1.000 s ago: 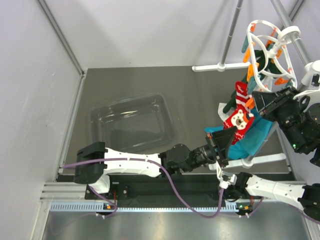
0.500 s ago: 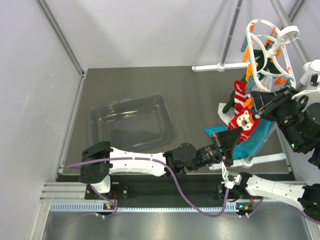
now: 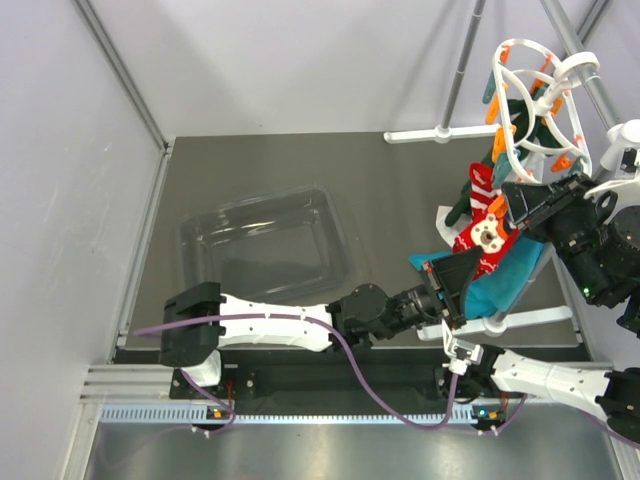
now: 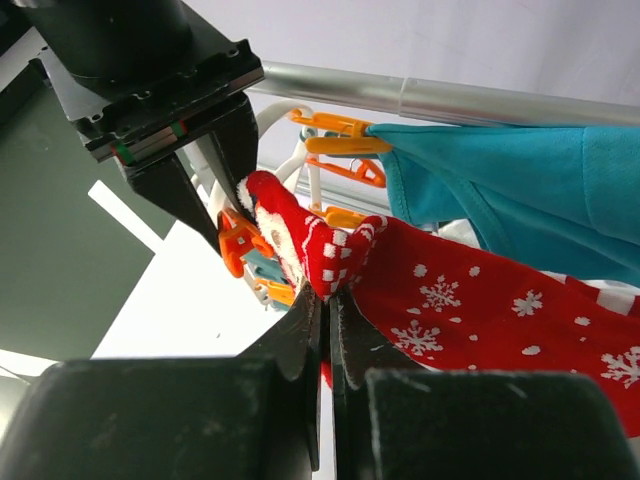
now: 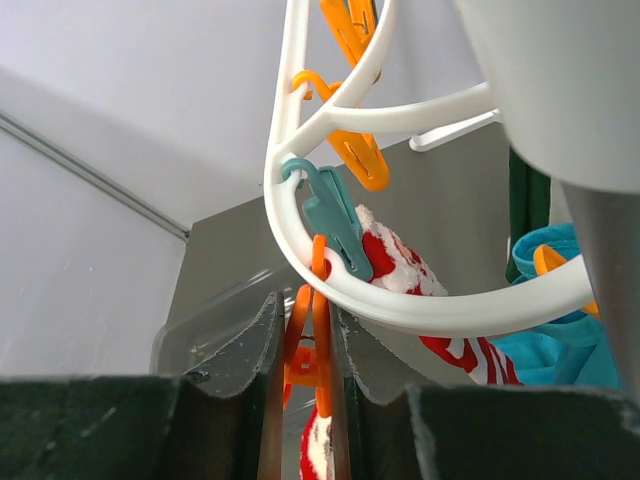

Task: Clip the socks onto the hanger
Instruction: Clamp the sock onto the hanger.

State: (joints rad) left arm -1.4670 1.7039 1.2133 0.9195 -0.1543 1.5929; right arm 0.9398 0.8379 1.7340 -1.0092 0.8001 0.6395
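Observation:
My left gripper (image 4: 327,296) is shut on the white-checked cuff of the red snowflake sock (image 4: 470,300), holding it up beside an orange peg (image 4: 238,245). My right gripper (image 5: 307,308) is shut on that orange peg (image 5: 316,350), squeezing its handles under the ring of the white hanger (image 5: 420,310). A teal peg (image 5: 330,225) on the ring holds the red-and-white striped sock (image 5: 400,265). In the top view the left gripper (image 3: 470,262) and right gripper (image 3: 510,205) meet at red sock fabric (image 3: 487,238) below the hanger (image 3: 535,95).
A clear plastic tray (image 3: 265,245) lies on the dark table at the left. Grey rack poles (image 3: 460,70) and a white base bar (image 3: 440,133) stand behind. Teal cloth (image 3: 500,285) and a dark green garment (image 3: 462,208) hang from the hanger.
My left arm has moved only slightly, keeping the sock beside the right gripper. The hanger has swung slightly. The right gripper has stayed on the peg.

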